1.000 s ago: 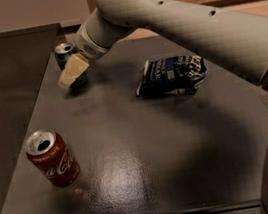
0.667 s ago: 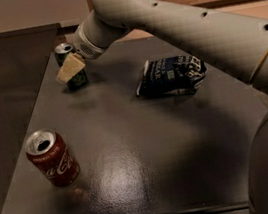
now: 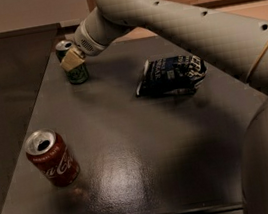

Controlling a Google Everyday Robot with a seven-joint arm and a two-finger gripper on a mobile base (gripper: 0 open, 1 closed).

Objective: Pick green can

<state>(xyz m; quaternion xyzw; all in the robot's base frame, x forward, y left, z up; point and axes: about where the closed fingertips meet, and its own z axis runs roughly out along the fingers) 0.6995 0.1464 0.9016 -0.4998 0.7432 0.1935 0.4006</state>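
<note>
I count two cans and one bag (image 3: pixel 170 75) on the one table (image 3: pixel 150 177). The green can (image 3: pixel 79 75) stands upright left of the bag, slightly farther back. My gripper (image 3: pixel 72 62) is right against it; whether it grips, I cannot tell. The red can (image 3: pixel 52 158) stands left of the bag, much nearer.

One view only: high, close, looking down across the dark table (image 3: pixel 134 174) from its near edge. The arm (image 3: pixel 186 19) extends away from the camera, gripper (image 3: pixel 73 63) far-left at the green can (image 3: pixel 78 75).
</note>
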